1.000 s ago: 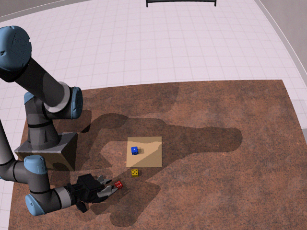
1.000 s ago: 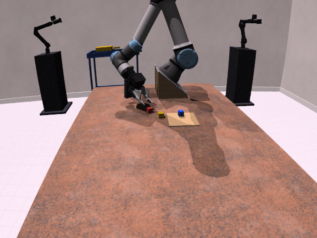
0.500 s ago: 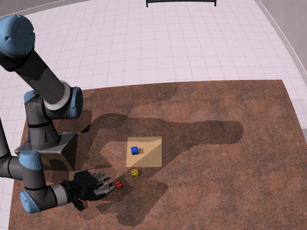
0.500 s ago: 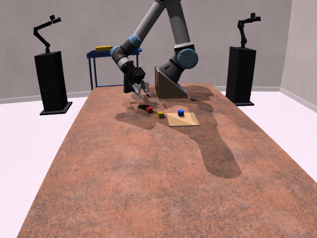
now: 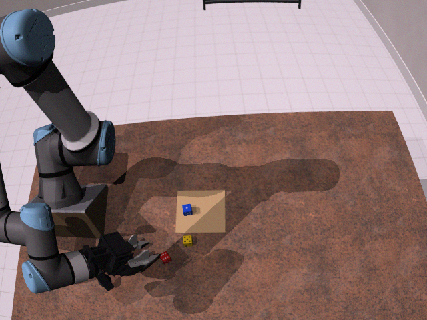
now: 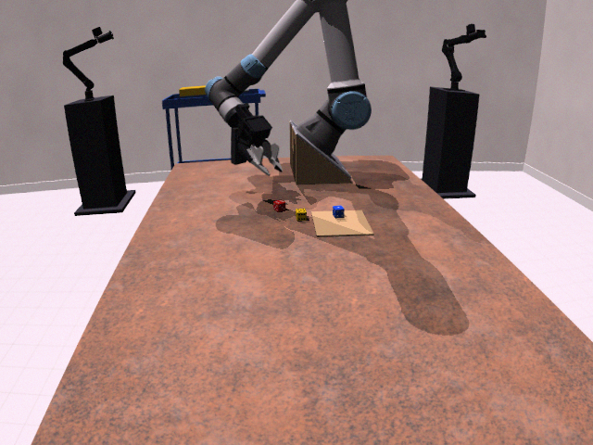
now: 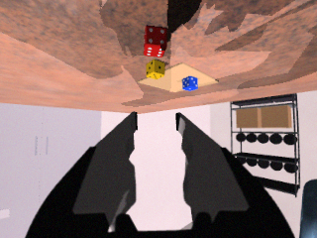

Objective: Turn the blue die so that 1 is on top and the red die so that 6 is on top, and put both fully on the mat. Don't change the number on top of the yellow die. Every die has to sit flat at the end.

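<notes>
Mat (image 5: 207,220) (image 6: 342,227) (image 7: 173,81) in the top view bears the blue die (image 5: 187,209) (image 6: 337,210) (image 7: 190,82) (one pip up); the yellow die (image 5: 187,240) (image 6: 300,213) (image 7: 156,69) and red die (image 5: 165,257) (image 6: 279,206) (image 7: 156,41) lie off it. Outside view: the gripper (image 5: 154,249) (image 6: 274,171) (image 7: 157,113) hangs above the table (image 5: 310,223) (image 6: 296,311) (image 7: 59,64). Wrist view: its fingers stand apart, nothing between them.

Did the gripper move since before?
Yes. In the exterior view, the gripper has moved up, away from the unmoved red die.
</notes>
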Controlling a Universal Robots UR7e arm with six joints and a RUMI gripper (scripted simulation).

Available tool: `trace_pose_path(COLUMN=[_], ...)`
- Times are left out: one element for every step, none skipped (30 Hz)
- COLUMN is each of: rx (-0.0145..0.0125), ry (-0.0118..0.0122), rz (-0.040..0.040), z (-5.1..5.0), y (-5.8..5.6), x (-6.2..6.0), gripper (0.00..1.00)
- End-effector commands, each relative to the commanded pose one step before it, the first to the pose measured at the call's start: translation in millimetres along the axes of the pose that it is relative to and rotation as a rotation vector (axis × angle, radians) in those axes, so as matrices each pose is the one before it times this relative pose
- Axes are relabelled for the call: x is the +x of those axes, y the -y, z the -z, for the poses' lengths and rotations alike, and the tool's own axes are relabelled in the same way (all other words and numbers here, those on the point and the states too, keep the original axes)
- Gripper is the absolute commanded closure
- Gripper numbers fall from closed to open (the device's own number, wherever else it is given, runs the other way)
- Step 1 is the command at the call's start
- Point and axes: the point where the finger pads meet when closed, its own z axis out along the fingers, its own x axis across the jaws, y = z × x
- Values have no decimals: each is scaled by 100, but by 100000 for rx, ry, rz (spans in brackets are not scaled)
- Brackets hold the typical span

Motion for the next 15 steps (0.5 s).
trace_pose_path(rx=[5218, 1918, 2257, 2593, 2919, 3228, 0, 0, 3513, 3770, 3556, 436, 3458, 716, 3710], ry=[-1834, -628, -705, -764, -802, -814, 0, 0, -800, -757, -617, -69, -497, -91, -410], rz=[-714, -339, -387, -427, -460, -482, 0, 0, -494, -495, -434, -51, -388, -77, -376], z=[12, -46, -52, -56, -58, -58, 0, 0, -55, -50, -38, -4, -26, -4, -15], y=[85, 55, 58, 57, 52, 42, 0, 0, 28, 9, -13, -3, -35, -10, -64], x=[32, 43, 47, 48, 48, 46, 0, 0, 41, 35, 25, 3, 16, 3, 9], gripper=[76, 76, 76, 76, 76, 76, 76, 76, 76, 76, 76, 76, 76, 76, 76])
